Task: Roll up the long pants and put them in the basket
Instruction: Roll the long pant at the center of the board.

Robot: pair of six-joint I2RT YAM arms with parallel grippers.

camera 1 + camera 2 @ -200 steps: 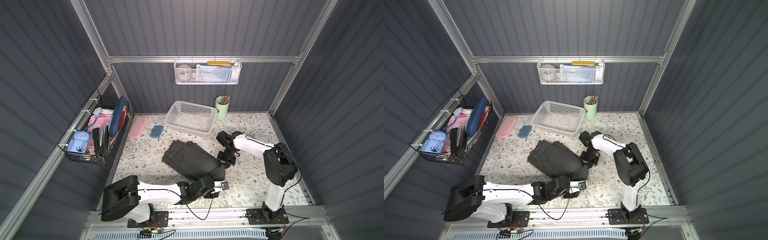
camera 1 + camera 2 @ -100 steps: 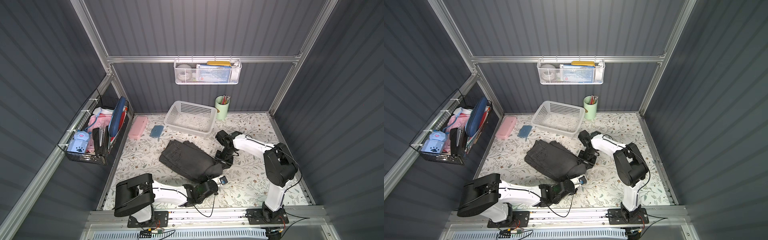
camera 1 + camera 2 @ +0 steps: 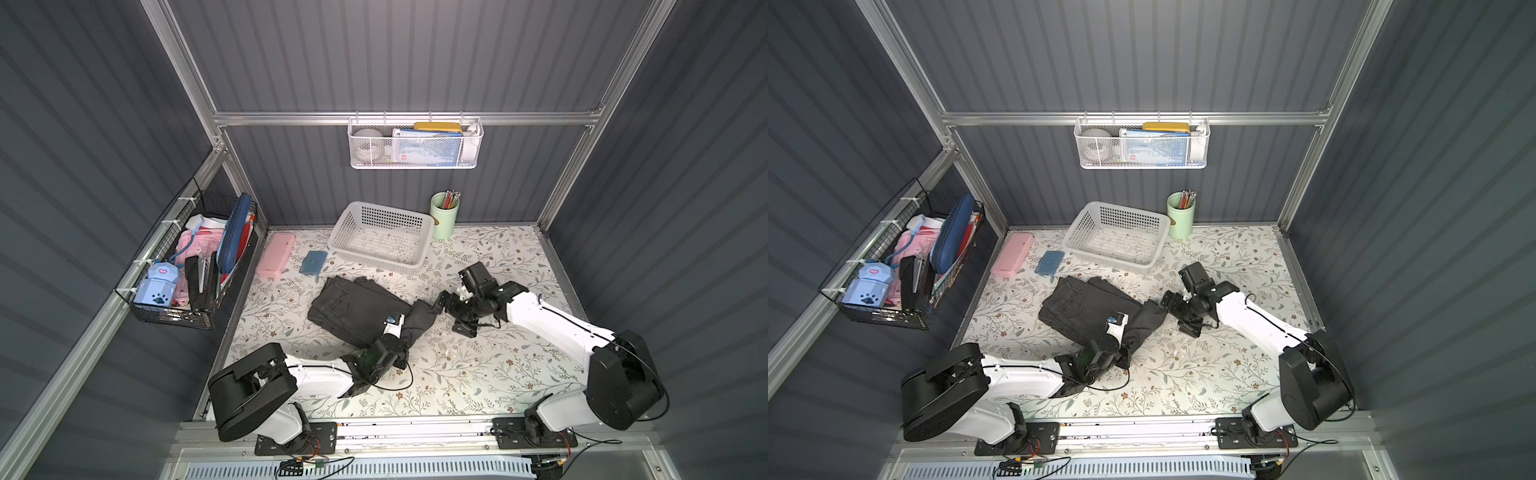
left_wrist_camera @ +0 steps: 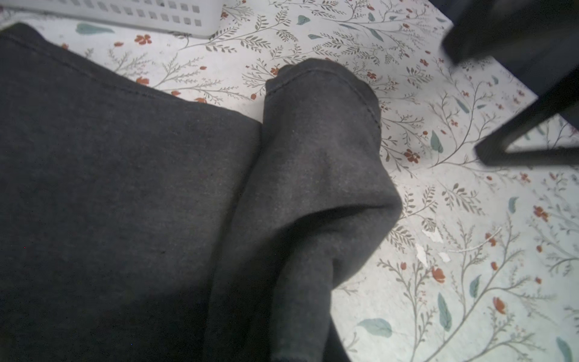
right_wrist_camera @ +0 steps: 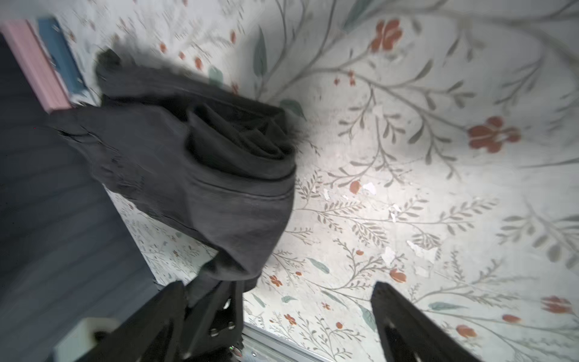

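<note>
The long pants [image 3: 353,307] are heavy charcoal denim, bundled into a thick, slanting wad near the middle of the bench [image 3: 478,374], whose pale surface is printed with leafy sprigs and red flowers and is chipped in spots. In the right wrist view the bundle's open end [image 5: 238,141] shows loosely coiled layers inside a stitched hem. The left wrist view shows a flat matte panel [image 4: 125,188] with a rounded, seamed fold lying over its edge. The left end effector [image 3: 401,338] sits at the near edge of the bundle. The right wrist view shows cloth drawn to a point into its closed jaws, so it grips the pants. The right end effector [image 3: 453,313] is just beside the hem end, spread wide with nothing between its fingers [image 5: 407,329]. A white perforated plastic basket [image 3: 419,245] stands beyond the pants, near but apart, with a green cup of pencils [image 3: 444,216] at its far corner. A pink case [image 3: 275,253] and a small blue pad [image 3: 313,262] lie toward the left wall.
</note>
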